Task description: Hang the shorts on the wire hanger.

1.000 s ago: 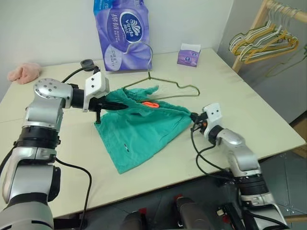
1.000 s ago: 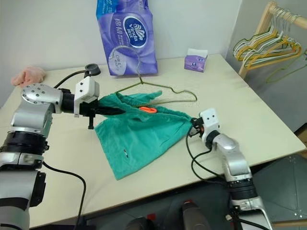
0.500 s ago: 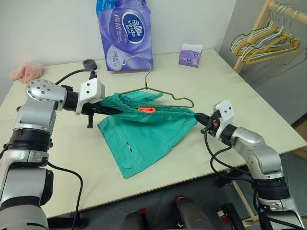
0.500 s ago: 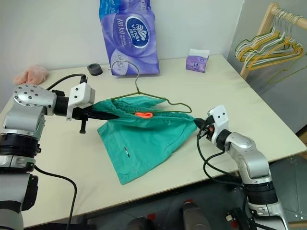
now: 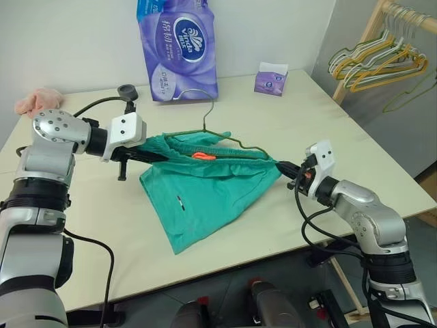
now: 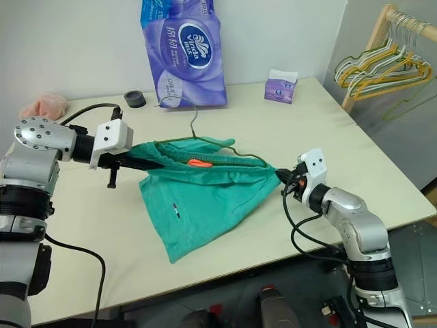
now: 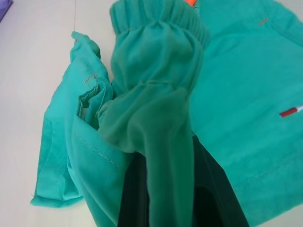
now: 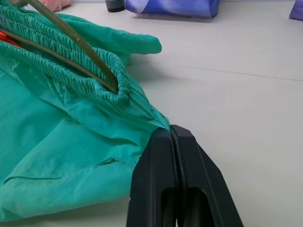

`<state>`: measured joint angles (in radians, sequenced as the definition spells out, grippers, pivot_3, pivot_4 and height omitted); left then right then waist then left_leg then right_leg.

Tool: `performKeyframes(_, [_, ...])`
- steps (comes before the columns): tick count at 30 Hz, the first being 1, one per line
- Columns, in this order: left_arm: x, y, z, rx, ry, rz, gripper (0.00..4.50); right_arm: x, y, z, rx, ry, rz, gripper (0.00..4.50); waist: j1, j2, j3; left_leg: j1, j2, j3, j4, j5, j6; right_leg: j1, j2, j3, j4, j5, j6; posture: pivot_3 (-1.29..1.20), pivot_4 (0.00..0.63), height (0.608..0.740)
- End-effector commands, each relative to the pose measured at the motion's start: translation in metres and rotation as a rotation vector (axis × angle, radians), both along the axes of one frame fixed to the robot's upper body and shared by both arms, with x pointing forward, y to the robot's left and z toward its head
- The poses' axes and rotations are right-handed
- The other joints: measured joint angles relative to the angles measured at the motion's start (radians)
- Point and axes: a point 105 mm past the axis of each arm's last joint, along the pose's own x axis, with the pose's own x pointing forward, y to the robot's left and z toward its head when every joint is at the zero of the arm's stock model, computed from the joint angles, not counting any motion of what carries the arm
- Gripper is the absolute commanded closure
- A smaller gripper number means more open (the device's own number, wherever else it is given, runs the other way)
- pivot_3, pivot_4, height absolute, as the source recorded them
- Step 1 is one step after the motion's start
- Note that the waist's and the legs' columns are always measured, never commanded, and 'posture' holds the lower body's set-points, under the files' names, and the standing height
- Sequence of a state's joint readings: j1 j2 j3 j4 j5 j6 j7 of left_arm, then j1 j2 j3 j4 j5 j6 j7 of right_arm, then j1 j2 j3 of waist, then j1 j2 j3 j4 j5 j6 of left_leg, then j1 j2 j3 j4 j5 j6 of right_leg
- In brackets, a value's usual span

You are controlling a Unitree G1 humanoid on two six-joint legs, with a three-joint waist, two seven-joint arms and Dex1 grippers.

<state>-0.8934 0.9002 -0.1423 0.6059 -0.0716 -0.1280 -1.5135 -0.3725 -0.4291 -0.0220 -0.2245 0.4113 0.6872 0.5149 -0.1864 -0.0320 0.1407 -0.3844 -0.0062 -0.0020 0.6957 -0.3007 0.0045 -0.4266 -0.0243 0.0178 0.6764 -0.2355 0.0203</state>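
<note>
Shorts (image 5: 205,188), one, wire hanger (image 5: 217,132), one

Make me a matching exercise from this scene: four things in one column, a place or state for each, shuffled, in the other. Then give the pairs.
Things:
1. shorts
2. wire hanger
3. pink cloth
4. toilet-paper pack

Places or states:
A. lying at the table's far left corner
B. stretched between the left gripper and the right gripper
C. standing upright at the table's far edge, against the wall
D. lower part tucked inside the waistband, hook sticking up

Pairs: 1-B, 2-D, 3-A, 4-C
</note>
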Motion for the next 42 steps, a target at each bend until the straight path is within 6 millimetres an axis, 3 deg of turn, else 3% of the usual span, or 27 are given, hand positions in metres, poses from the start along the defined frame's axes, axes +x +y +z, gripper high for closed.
performKeyframes(1, [-0.003,0.032,0.009,0.093,-0.023,0.100,4.50,0.005,-0.039,0.014,-0.035,-0.051,-0.157,4.48,-0.001,0.000,0.000,0.000,0.000,0.000,0.000,0.000,0.000,0.000,0.000,0.000,0.000,0.000,0.000,-0.20,0.090,0.740])
performKeyframes(5, [-0.002,0.041,0.004,0.160,-0.030,0.123,4.50,0.003,-0.038,0.020,-0.056,-0.071,-0.137,4.48,-0.001,0.000,0.000,0.000,0.000,0.000,0.000,0.000,0.000,0.000,0.000,0.000,0.000,0.000,0.000,-0.20,0.094,0.740])
performKeyframes(8, [0.002,0.040,0.001,0.167,-0.043,0.131,4.50,-0.003,-0.026,0.026,-0.123,-0.125,-0.074,4.48,0.001,0.000,0.000,0.000,0.000,0.000,0.000,0.000,0.000,0.000,0.000,0.000,0.000,0.000,0.000,-0.21,0.094,0.740])
performKeyframes(15, [0.006,0.007,-0.015,0.086,-0.030,0.057,4.50,-0.013,0.030,0.046,-0.144,-0.198,0.125,4.48,-0.005,0.000,0.000,0.000,0.000,0.000,0.000,0.000,0.000,0.000,0.000,0.000,0.000,0.000,0.001,-0.22,0.095,0.740])
performKeyframes(19, [0.005,-0.005,-0.023,0.058,-0.015,0.032,4.50,-0.021,0.045,0.047,-0.191,-0.217,0.215,4.48,-0.002,0.000,0.000,0.000,0.000,-0.001,0.000,0.000,0.000,0.000,0.000,-0.001,0.000,0.000,0.001,-0.22,0.095,0.740])
performKeyframes(27, [-0.003,-0.015,-0.033,0.033,0.017,0.013,4.50,-0.045,0.047,0.044,-0.382,-0.265,0.364,1.93,-0.002,0.000,0.000,0.000,0.000,-0.001,0.000,0.000,0.000,0.000,0.000,-0.001,0.000,-0.001,0.001,-0.22,0.098,0.740])
performKeyframes(32, [-0.005,-0.018,-0.034,0.027,0.025,0.009,4.50,-0.043,0.030,0.046,-0.463,-0.220,0.333,0.32,-0.001,0.000,0.000,0.000,0.000,-0.001,0.000,0.000,0.000,0.000,0.000,-0.001,0.000,-0.001,0.001,-0.22,0.099,0.740])
performKeyframes(36, [-0.005,-0.020,-0.034,0.022,0.026,0.001,4.50,-0.029,0.019,0.027,-0.518,-0.151,0.297,0.32,-0.002,0.000,0.000,0.000,0.000,-0.001,0.000,0.000,0.000,0.000,0.000,-0.001,0.000,-0.001,0.001,-0.23,0.094,0.740])
performKeyframes(42, [-0.004,-0.026,-0.034,0.019,0.026,-0.015,4.50,-0.011,0.041,0.006,-0.550,-0.116,0.380,0.32,-0.009,0.000,0.000,0.000,0.000,0.000,0.000,0.000,0.000,0.000,0.000,0.000,0.000,-0.001,0.001,-0.23,0.085,0.740])
